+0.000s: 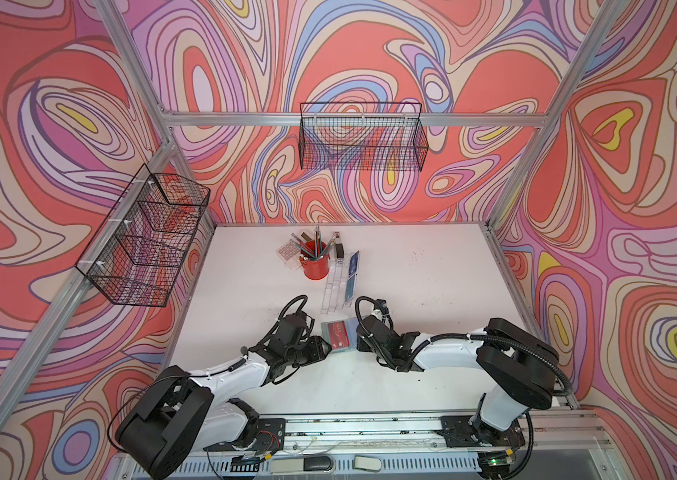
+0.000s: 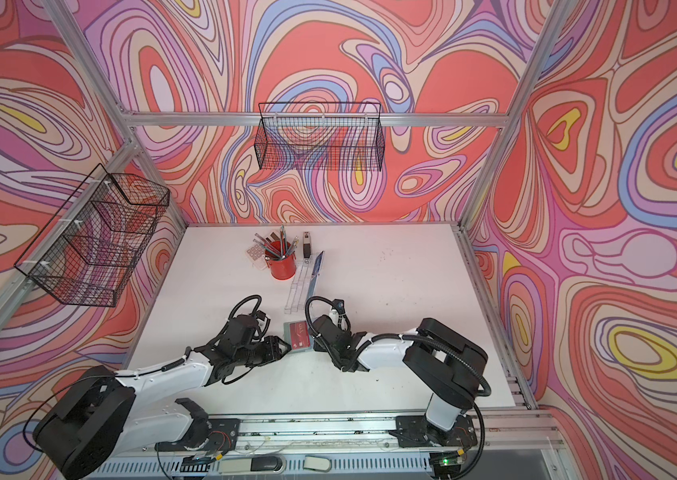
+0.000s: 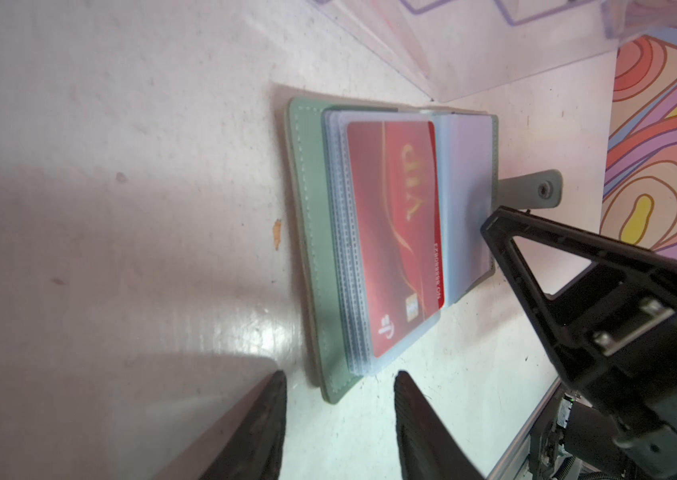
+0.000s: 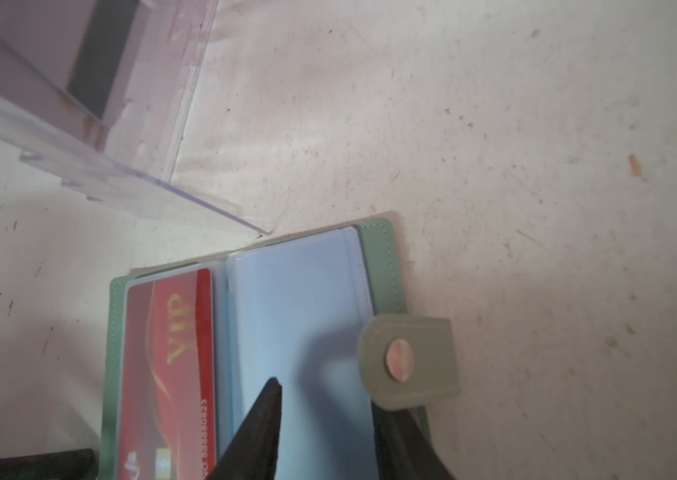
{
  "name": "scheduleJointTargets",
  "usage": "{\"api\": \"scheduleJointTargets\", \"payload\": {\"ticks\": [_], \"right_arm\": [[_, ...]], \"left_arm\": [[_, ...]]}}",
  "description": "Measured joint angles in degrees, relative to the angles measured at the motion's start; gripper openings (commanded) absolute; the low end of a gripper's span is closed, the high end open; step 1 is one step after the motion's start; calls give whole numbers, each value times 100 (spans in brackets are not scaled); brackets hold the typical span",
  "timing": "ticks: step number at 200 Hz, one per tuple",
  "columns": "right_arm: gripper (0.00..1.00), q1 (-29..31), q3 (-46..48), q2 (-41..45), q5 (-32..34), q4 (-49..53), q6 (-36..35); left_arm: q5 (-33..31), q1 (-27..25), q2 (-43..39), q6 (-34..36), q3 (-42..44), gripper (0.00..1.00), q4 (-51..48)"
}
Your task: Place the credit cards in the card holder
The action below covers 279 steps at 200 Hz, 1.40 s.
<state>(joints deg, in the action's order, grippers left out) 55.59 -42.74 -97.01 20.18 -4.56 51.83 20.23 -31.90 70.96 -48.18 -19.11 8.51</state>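
Two pairs of fingers stand spread, holding nothing: left gripper (image 3: pixel 339 376) just beside the card holder (image 3: pixel 307 216), right gripper (image 4: pixel 324 399) over its pale-blue sleeve. Sage-green, it lies open on the surface (image 1: pixel 411 291), a red VIP card (image 3: pixel 395 232) sleeved inside; a clear stand (image 1: pixel 334 286) rises beyond.

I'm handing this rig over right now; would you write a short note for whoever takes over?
Left gripper: open, empty, low by one end of the card holder.
Right gripper: open, holding nothing, over the empty sleeve page on the strap side.
Card holder: lies open on the table between both grippers.
Done: a red card sits in a clear sleeve.
Left: a blue card stands in the clear stand; fetch and sleeve it.
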Motion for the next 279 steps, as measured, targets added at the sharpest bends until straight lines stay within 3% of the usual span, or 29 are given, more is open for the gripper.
{"api": "scheduleJointTargets", "payload": {"ticks": [71,157,193,279], "right_arm": [[37,-2,-98,-131,-125,-149,-15],[37,-4,-295,-719,-1010,-1305,-13],[33,-31,-306,-791,-1185,-1482,13],[32,-11,-256,-898,-1838,-1932,96]], "left_arm": [[33,0,109,0,-63,45,39],[-59,0,101,-4,-68,45,35],[-267,9,55,0,-192,41,-273],[-1279,46,-1338,105,-772,41,-1665]]}}
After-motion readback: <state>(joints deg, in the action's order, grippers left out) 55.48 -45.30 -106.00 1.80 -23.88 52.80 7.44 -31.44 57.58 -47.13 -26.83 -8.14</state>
